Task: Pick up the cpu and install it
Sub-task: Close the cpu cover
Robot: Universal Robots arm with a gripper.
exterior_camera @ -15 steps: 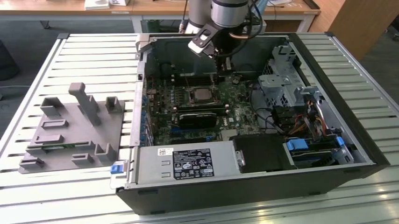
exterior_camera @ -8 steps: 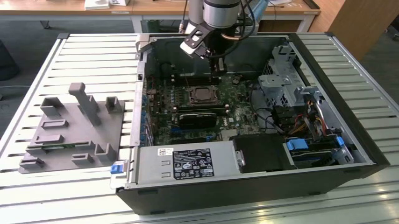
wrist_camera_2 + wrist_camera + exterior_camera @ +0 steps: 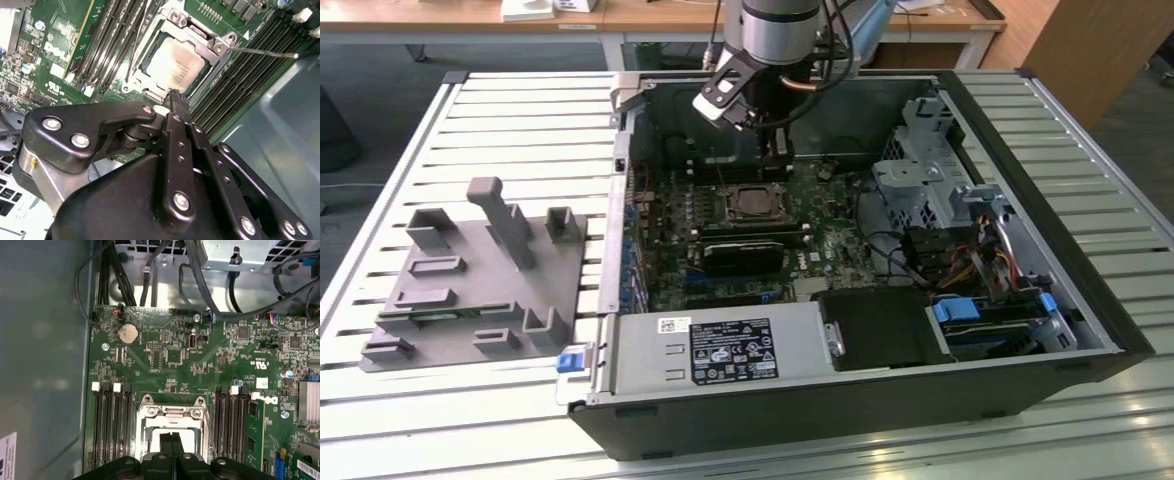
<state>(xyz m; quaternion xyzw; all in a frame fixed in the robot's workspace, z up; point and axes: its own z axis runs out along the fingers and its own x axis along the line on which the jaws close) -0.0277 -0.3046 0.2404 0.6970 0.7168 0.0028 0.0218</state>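
CPU seated in the socket; gripper closed just above it.

In the exterior view, going from its left: a grey plastic parts fixture with upright pegs [image 3: 467,290] lies on the slatted white metal table [image 3: 520,110]; just beside it stands the opened black desktop computer case [image 3: 1067,330], its green motherboard [image 3: 821,250] exposed; the black two-fingered gripper [image 3: 775,160] hangs over the board's square metal socket frame [image 3: 754,203]; grey drive cages and coloured cables fill the side towards the exterior view's right; in the second wrist view the small flat square cpu with its silver-grey metal top [image 3: 175,65] lies flat inside the socket frame [image 3: 220,47], the gripper [image 3: 175,95] near its edge, its fingers pressed together and holding nothing; rows of black memory slots [image 3: 107,42] flank the socket.
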